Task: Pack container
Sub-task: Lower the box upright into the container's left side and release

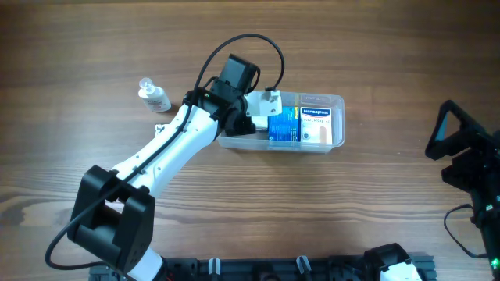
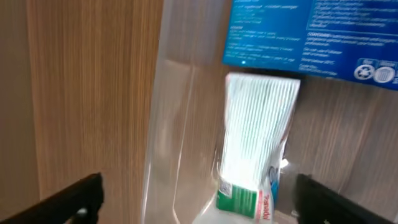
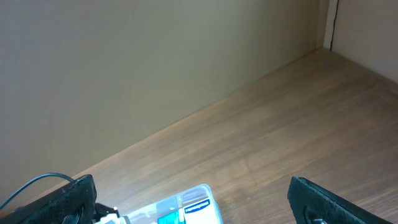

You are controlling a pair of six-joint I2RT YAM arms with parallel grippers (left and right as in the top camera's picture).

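Note:
The container, a clear tub, stands at the table's middle with a blue box and a white-and-brown box inside. My left gripper hangs over its left end. In the left wrist view this gripper is open wide, and a white-and-green box lies loose on the tub floor between the fingers, touching neither. The blue box lies beyond it, and the tub's clear wall runs past on the left. My right gripper is open at the far right, holding nothing.
A small white bottle with a clear cap stands on the wood to the left of the tub. The right wrist view looks across bare tabletop toward the container and a plain wall behind.

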